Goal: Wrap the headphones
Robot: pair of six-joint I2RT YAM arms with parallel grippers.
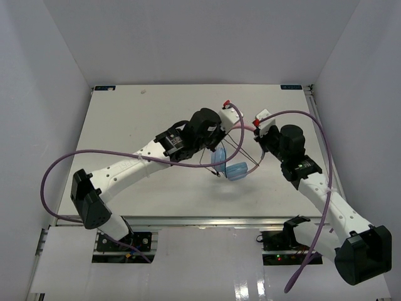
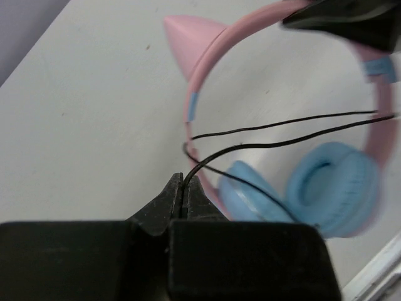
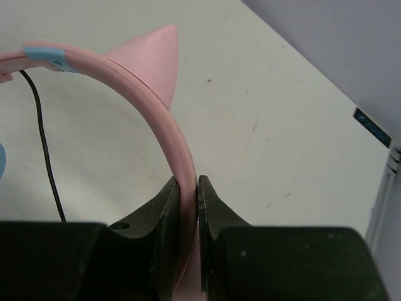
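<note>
Headphones (image 1: 234, 169) are being held over the middle of the matte white surface (image 1: 138, 119), between the two arms. Their round light-blue ear cups (image 2: 332, 188) are looking soft and padded, while the smooth pink headband (image 3: 160, 125) is arching past a pointed cat ear (image 3: 153, 53). The left gripper (image 2: 183, 188) is pinching the thin black cord (image 2: 282, 141) between closed jaws. The right gripper (image 3: 188, 194) is clamping narrowly on the headband.

You have one pair of headphones (image 1: 235, 170), two ear cups (image 2: 332, 188) (image 2: 241, 195), one cord (image 2: 282, 143), one left gripper (image 2: 183, 191), one right gripper (image 3: 188, 194).
</note>
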